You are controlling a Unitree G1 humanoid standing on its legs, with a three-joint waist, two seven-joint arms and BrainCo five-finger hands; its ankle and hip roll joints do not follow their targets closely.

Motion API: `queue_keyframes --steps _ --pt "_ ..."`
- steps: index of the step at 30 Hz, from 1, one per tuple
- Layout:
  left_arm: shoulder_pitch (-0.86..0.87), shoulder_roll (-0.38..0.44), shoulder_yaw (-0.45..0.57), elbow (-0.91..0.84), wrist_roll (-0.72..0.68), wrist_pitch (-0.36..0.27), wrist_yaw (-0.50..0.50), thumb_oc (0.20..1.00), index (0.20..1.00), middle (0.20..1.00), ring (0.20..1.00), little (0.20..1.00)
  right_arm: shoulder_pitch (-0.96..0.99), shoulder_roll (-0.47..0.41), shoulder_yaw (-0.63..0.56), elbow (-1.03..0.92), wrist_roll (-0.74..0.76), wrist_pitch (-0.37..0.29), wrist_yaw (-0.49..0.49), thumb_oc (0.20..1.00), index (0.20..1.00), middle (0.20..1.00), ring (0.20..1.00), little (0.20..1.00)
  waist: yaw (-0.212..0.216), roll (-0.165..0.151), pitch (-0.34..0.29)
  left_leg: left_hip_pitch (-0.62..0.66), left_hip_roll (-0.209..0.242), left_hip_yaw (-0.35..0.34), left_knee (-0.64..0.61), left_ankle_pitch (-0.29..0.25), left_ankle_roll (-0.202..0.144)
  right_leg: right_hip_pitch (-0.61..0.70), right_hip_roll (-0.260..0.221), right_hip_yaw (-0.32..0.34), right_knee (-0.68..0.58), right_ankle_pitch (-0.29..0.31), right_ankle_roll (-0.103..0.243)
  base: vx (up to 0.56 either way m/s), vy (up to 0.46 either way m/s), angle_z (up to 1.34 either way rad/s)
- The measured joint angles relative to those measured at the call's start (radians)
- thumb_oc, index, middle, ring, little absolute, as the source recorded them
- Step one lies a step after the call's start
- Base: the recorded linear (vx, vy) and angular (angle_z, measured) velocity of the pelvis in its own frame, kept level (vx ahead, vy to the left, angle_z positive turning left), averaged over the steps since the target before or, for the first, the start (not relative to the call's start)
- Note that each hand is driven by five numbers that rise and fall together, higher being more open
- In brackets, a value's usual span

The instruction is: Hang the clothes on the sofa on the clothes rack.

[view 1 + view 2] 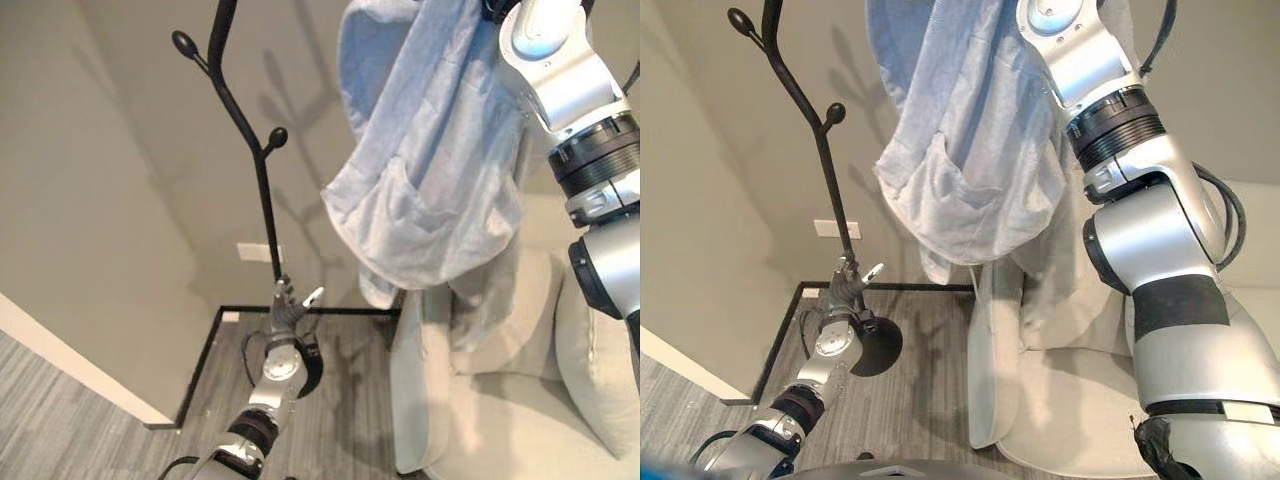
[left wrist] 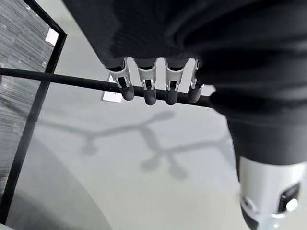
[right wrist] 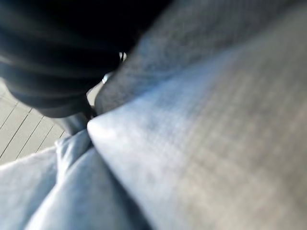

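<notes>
Pale blue garment held high beside the black clothes rack

The light blue garment (image 1: 430, 180), soft woven cloth with a patch pocket, hangs in folds from the raised right arm above the cream sofa (image 1: 500, 400). The right hand (image 3: 112, 72) is buried in cloth, so its fingers cannot be read. The left hand (image 1: 288, 305) is open at the thin pole of the clothes rack (image 1: 262, 190), whose branches end in round knobs and whose top is cut off.
</notes>
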Motion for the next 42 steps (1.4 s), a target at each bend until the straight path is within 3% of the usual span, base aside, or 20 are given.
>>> queue_keyframes --steps 7,15,28,37,38,39,42 --pt "-0.009 0.001 -0.03 0.001 0.0 0.0 0.001 1.0 1.0 1.0 1.0 1.0 -0.011 0.044 0.022 0.006 0.041 -0.013 0.017 0.2 0.2 0.2 0.2 0.2 0.001 -0.017 -0.015 0.0 -0.002 -0.001 0.0 0.001 -0.001 0.001 -0.002 -0.001 0.0 0.0 0.0 0.0 0.0 0.0" --pt "-0.044 -0.008 -0.062 -0.033 -0.074 -0.001 -0.011 1.0 1.0 1.0 1.0 1.0 -0.003 0.077 0.027 -0.056 0.108 -0.028 0.035 0.2 0.2 0.2 0.2 0.2 -0.004 -0.005 -0.017 0.001 -0.005 0.001 0.0 0.001 -0.002 0.0 -0.004 0.001 0.0 0.0 0.0 0.0 0.0 0.0" --pt "-0.121 -0.11 -0.298 -0.176 -0.3 0.003 -0.206 1.0 1.0 1.0 1.0 1.0 0.033 0.165 0.044 -0.206 0.116 -0.052 0.081 0.2 0.2 0.2 0.2 0.2 -0.04 0.023 -0.01 0.004 -0.007 0.004 0.0 0.001 -0.002 -0.003 -0.009 0.006 0.009 -0.002 0.002 0.0 0.0 0.0" --pt "-0.123 -0.121 -0.364 -0.177 -0.364 0.025 -0.262 1.0 1.0 1.0 1.0 1.0 0.049 0.185 0.044 -0.198 0.116 -0.051 0.103 0.2 0.2 0.2 0.2 0.2 -0.055 0.038 -0.003 0.004 -0.003 0.013 0.0 0.001 -0.001 -0.019 -0.007 0.021 0.022 -0.005 0.0 -0.01 -0.008 -0.04" --pt "-0.123 -0.12 -0.365 -0.177 -0.364 0.026 -0.263 0.693 0.693 0.693 0.693 0.693 0.049 0.185 0.044 -0.198 0.116 -0.051 0.104 0.2 0.2 0.2 0.2 0.2 -0.055 0.039 -0.002 0.004 -0.003 0.013 0.001 0.001 -0.001 -0.019 -0.007 0.021 0.022 -0.005 0.0 0.0 0.0 0.0" --pt "-0.127 -0.128 -0.364 -0.156 -0.364 0.026 -0.264 0.2 0.2 0.2 0.2 0.2 0.062 0.186 0.044 -0.221 0.116 -0.051 0.113 0.2 0.2 0.2 0.2 0.2 -0.055 0.044 0.001 0.006 -0.003 0.017 0.0 0.001 -0.001 -0.022 -0.008 0.025 0.029 -0.008 0.0 0.0 0.004 -0.03" --pt "-0.127 -0.129 -0.364 -0.122 -0.362 0.044 -0.263 0.2 0.2 0.2 0.2 0.2 0.073 0.187 0.074 -0.241 0.116 -0.051 0.125 0.2 0.2 0.2 0.2 0.2 -0.055 0.053 0.006 0.006 -0.003 0.025 0.0 0.001 -0.001 -0.031 -0.01 0.034 0.036 -0.009 0.001 0.0 0.004 -0.07"
